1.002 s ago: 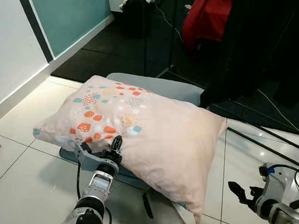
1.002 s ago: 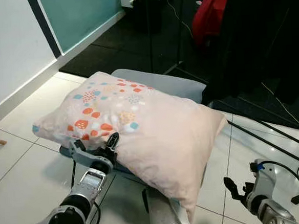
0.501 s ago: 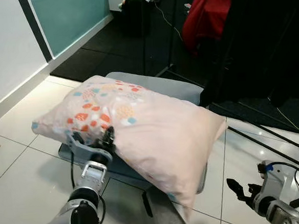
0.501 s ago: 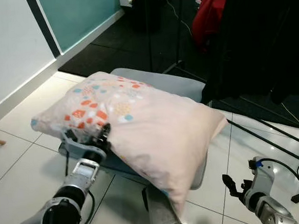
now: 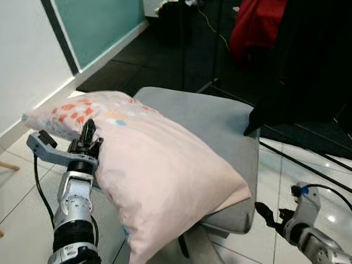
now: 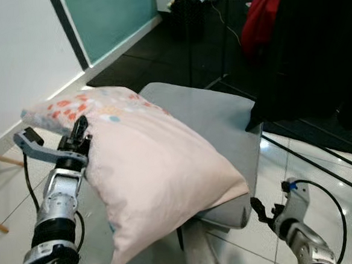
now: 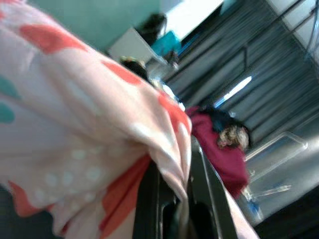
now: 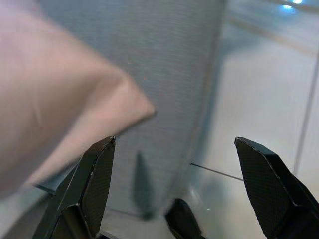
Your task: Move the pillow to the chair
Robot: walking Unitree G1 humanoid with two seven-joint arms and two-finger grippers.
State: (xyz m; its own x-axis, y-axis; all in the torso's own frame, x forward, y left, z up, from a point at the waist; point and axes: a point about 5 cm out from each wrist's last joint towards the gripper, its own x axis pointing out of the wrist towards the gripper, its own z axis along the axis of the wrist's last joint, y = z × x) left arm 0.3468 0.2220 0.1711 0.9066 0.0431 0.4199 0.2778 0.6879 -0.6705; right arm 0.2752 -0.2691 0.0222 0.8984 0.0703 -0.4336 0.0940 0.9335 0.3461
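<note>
On glossy white tiles, my left gripper [image 5: 89, 137] pinches the soft pillow [image 5: 161, 181] over the grey padded chair [image 5: 224, 134]; my right gripper [image 8: 179, 184] gapes at four o'clock.

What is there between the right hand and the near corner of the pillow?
Bare grey chair seat edge and white floor tile; nothing else separates the open right hand from the pillow corner, as the right wrist view shows.

Red garment [image 5: 258, 25] hanging beside black cloth [image 5: 315, 50]; black stand poles [image 5: 184, 38]; teal glass panel [image 5: 95, 20].
</note>
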